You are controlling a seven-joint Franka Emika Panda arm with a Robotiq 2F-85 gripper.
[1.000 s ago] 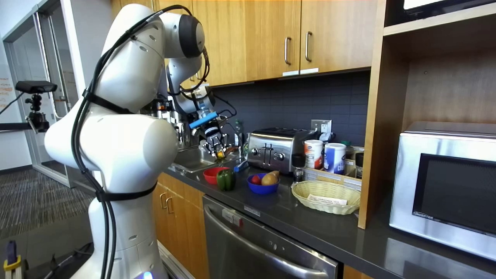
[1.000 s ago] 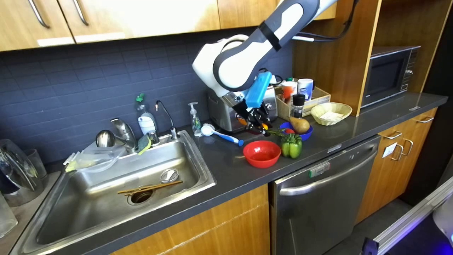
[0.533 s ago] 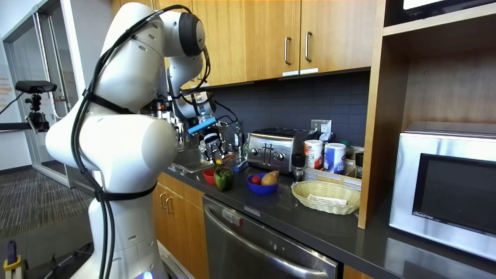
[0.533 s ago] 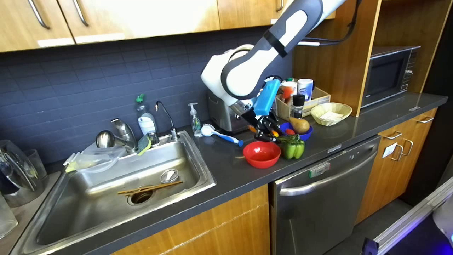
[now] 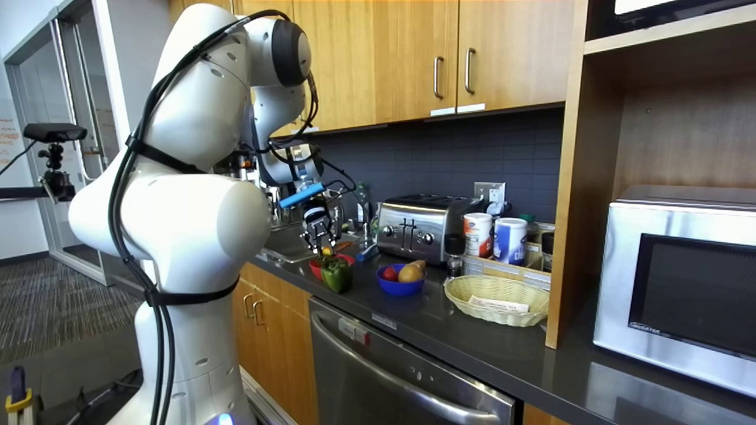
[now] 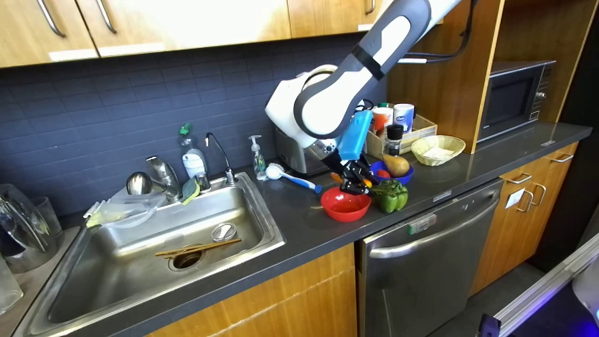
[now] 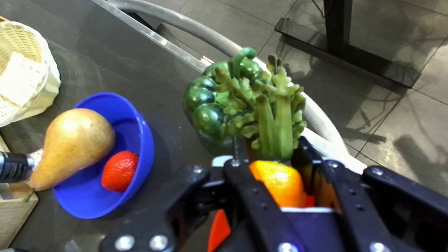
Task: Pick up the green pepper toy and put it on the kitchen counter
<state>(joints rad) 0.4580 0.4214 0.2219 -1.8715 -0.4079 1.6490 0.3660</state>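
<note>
One toy carrot [image 7: 280,183] is held in the gripper [image 7: 271,148], its jaws closed narrowly on it — its leafy top [image 7: 282,122] is seen over the green pepper [image 6: 393,200], though contact between them cannot be told. The pepper is set near the front edge of the worktop [image 6: 299,234] — just beside the red bowl [image 6: 345,216].

Pepper toy [image 6: 394,200] on counter [image 6: 295,206], right of near bowl [image 6: 345,217], before far bowl [image 6: 407,178] with pear [image 6: 396,165] in it
</note>
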